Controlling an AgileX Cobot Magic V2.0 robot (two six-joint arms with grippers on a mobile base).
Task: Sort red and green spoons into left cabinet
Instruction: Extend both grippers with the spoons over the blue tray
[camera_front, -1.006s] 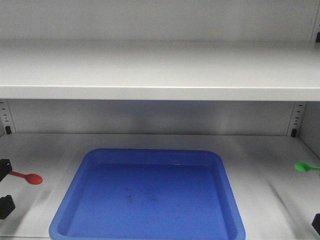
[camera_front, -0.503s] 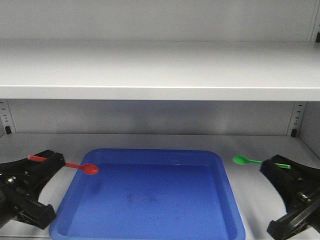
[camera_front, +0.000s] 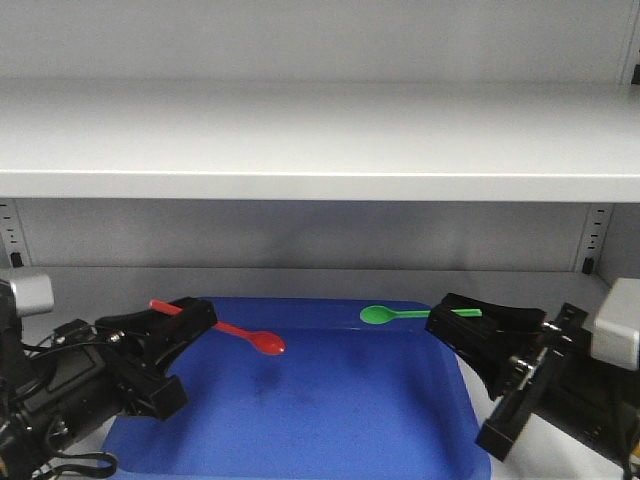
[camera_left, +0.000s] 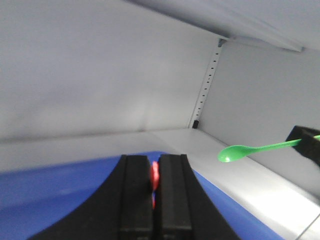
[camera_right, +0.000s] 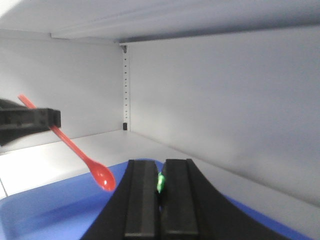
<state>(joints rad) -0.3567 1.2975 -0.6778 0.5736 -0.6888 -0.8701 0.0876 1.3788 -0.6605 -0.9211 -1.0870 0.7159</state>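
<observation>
Hidden and cropped parts:
- Thin bright red plastic spoon (camera_front: 222, 328): handle middle covered by the left gripper (camera_front: 186, 318); in the left wrist view only a red sliver (camera_left: 154, 176) shows between the fingers.
- Thin bright green plastic spoon (camera_front: 398, 315): handle middle covered by the right gripper (camera_front: 462, 327); right wrist view shows only a green sliver (camera_right: 161, 182).
- Shallow blue rectangular plastic tray (camera_front: 330, 410): front edge cut by the frame, near corners masked by both arms.
- Pale grey metal cabinet (camera_front: 320, 140): sides cropped.
</observation>
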